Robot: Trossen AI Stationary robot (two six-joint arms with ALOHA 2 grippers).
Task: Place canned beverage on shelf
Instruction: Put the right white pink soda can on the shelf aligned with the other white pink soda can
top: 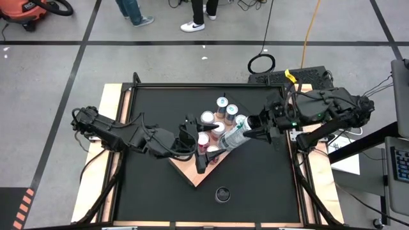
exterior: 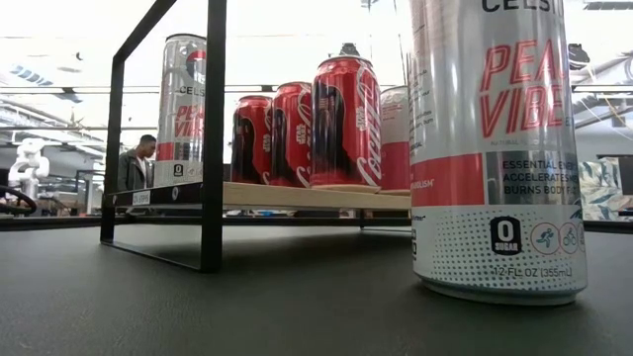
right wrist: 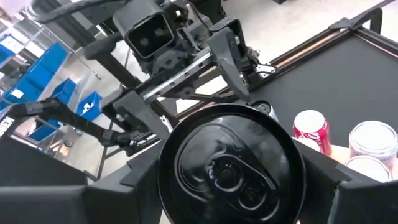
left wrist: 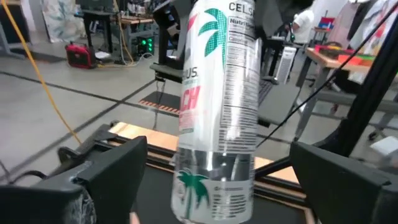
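Note:
My right gripper (top: 250, 130) is shut on a white canned beverage with green palm print (top: 235, 137), held in the air over the shelf (top: 192, 176), a light-brown board set cornerwise on the black table. My left gripper (top: 206, 144) faces it from the table's left. It is open, and its two fingers (left wrist: 106, 180) stand wide on either side of the can's bottom half (left wrist: 214, 180) without touching it. Several red and silver cans (top: 222, 102) stand upright on the shelf's far part. My right gripper pinches the can's side wall just below its lid (right wrist: 166, 163) between its two fingers. They come from the table's right, slanting slightly down, and lie along the can, whose lid (right wrist: 227, 168) faces the wrist. The can is lifted clear and slanted, its bottom toward my left gripper.
Another tall can (top: 222, 193) stands upright on the black table near the front edge and looms at the right of the low view (exterior: 495, 148). A black metal frame (exterior: 213, 129) stands at the shelf's near-left side. A person (exterior: 138, 163) shows beyond the table.

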